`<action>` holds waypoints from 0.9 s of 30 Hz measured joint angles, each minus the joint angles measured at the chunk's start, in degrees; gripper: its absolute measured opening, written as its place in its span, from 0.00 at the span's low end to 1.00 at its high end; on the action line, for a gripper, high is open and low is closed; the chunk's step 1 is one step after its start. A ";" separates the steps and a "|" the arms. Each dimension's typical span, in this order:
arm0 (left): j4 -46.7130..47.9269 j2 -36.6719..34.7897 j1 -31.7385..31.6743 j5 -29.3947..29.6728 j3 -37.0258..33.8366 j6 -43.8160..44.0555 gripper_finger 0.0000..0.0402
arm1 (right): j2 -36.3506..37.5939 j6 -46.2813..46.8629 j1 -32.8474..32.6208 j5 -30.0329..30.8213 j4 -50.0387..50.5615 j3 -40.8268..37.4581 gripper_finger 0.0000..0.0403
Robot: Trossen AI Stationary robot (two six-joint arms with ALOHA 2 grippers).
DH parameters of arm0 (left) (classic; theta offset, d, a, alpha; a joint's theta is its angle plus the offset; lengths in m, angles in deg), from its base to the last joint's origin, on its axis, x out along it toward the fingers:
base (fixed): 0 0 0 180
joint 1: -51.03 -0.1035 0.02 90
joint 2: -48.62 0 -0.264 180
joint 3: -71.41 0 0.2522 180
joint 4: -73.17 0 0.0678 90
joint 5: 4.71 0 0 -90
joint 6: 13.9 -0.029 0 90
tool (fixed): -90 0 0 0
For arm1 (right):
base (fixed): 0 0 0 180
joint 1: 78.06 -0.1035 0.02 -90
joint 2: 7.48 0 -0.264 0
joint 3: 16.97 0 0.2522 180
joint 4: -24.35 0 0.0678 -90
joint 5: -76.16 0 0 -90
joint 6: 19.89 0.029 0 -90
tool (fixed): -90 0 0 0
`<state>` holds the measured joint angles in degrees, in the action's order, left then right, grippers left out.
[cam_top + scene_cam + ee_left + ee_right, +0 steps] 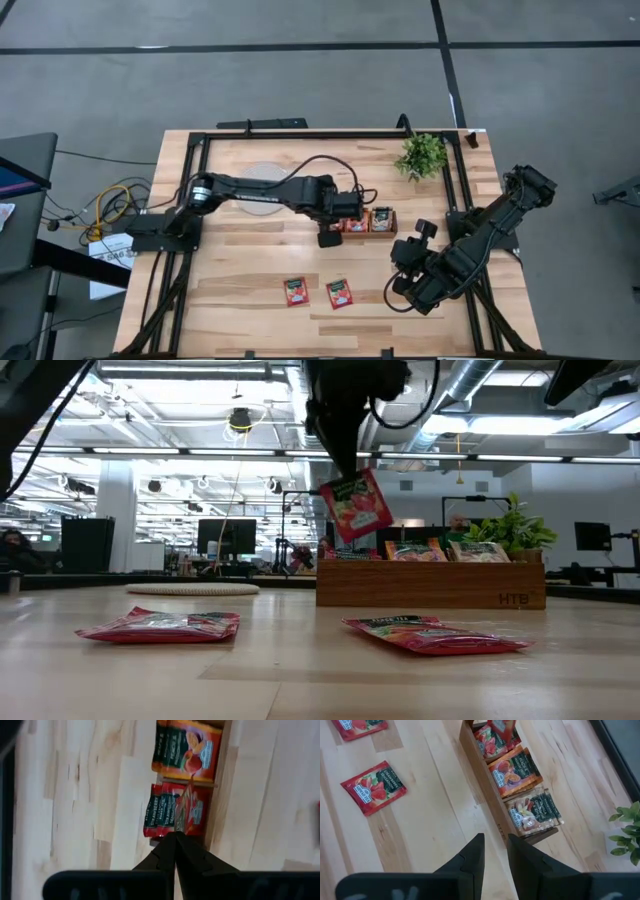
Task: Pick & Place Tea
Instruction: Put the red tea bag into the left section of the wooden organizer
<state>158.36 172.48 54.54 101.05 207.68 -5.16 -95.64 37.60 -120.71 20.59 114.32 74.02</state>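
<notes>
Over the tray (430, 595), left gripper (345, 460) apparently pinching red sachet (356, 507)

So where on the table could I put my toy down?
Bare wood lies between the two red sachets and the wooden tray. More lies between those sachets and the table's left edge. It's crowded around the tray, under the left claw.
</notes>
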 joint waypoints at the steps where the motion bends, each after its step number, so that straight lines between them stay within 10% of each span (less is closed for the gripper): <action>1: 0.16 0.29 -0.01 -0.01 -0.01 -0.51 0.00 | 0.01 0.40 0.00 0.01 0.00 0.00 0.19; 27: 2.87 5.09 -2.08 -2.99 0.03 -4.93 0.00 | 0.02 1.03 0.00 0.02 -0.20 0.00 0.19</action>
<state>161.22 177.56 52.46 98.06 207.71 -10.09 -95.62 38.63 -120.71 20.61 114.12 74.02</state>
